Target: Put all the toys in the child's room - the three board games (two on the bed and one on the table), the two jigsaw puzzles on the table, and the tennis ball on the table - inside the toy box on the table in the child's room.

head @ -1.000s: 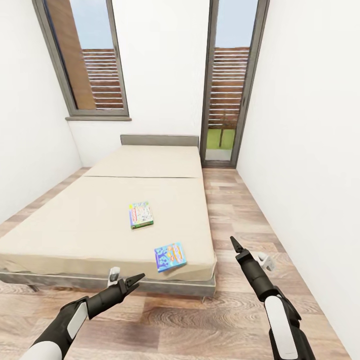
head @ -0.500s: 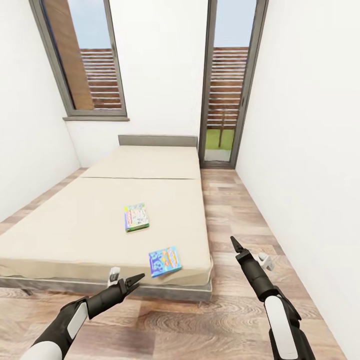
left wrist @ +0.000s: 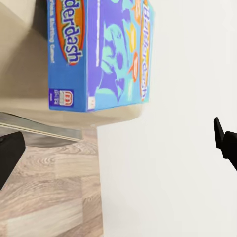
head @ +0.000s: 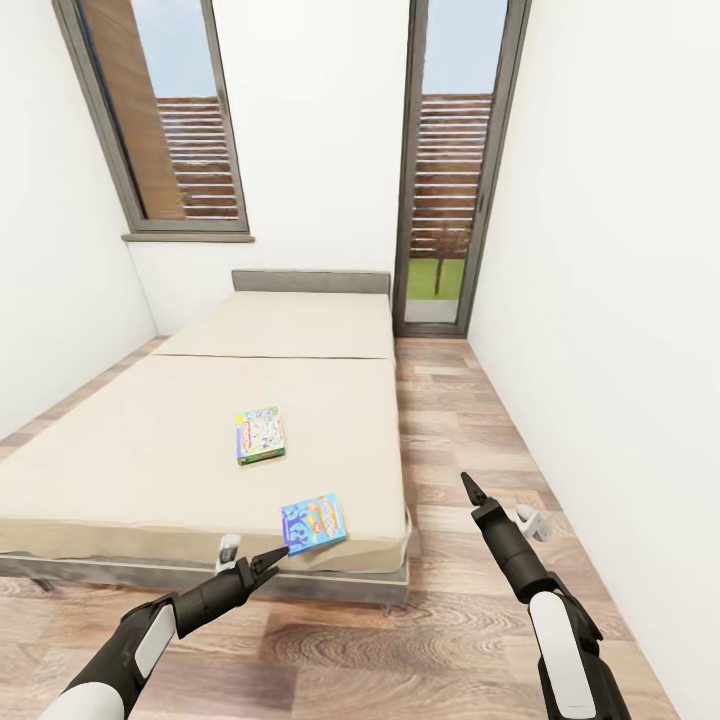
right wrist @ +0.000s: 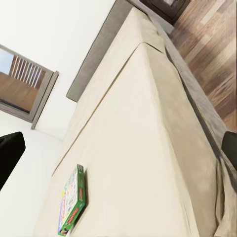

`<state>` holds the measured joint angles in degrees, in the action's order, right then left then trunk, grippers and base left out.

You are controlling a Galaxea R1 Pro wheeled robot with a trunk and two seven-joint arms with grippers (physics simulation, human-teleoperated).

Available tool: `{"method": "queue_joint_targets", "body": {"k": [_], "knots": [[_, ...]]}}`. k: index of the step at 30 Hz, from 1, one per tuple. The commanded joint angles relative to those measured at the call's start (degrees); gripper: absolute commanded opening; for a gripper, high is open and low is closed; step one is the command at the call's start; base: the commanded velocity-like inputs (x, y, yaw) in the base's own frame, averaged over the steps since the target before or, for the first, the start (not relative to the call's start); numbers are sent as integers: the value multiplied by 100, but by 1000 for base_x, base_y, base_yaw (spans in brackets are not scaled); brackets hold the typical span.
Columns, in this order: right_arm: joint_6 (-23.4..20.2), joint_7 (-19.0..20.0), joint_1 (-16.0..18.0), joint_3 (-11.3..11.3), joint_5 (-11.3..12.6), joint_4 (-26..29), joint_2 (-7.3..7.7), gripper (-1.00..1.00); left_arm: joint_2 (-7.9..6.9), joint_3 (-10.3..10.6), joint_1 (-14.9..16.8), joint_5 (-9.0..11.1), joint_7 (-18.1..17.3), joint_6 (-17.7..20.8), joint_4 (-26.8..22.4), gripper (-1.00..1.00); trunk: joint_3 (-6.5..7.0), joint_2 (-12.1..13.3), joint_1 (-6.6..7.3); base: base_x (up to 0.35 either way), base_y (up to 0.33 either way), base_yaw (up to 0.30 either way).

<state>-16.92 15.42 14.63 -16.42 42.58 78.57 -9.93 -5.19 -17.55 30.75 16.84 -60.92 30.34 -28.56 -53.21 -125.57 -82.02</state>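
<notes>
Now | bed [head: 150, 470]: smooth cream mattress | two flat glossy game boxes [head: 314, 522] | both pincers: spread wide, empty

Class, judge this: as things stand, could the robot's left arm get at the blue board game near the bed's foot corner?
Probably yes. The left gripper hangs empty just short of the blue board game, which lies flat by the edge of the bed with nothing between them.
</notes>
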Motion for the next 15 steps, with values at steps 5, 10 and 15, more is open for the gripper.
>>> {"method": "queue_joint_targets", "body": {"k": [5,10,15], "knots": [[-49,21,4,-19,48,1,-6,100,1,-6,5,12,-16,36,0,100,-5,-2,1,0,-165,0],[-51,22,4,-19,48,1,-6,100,1,-4,4,12,-17,28,0,100,-5,-2,1,0,-37,0],[-49,22,4,-18,48,1,-6,100,1,-3,5,12,-17,26,0,100,-5,-2,1,0,-10,0]]}}
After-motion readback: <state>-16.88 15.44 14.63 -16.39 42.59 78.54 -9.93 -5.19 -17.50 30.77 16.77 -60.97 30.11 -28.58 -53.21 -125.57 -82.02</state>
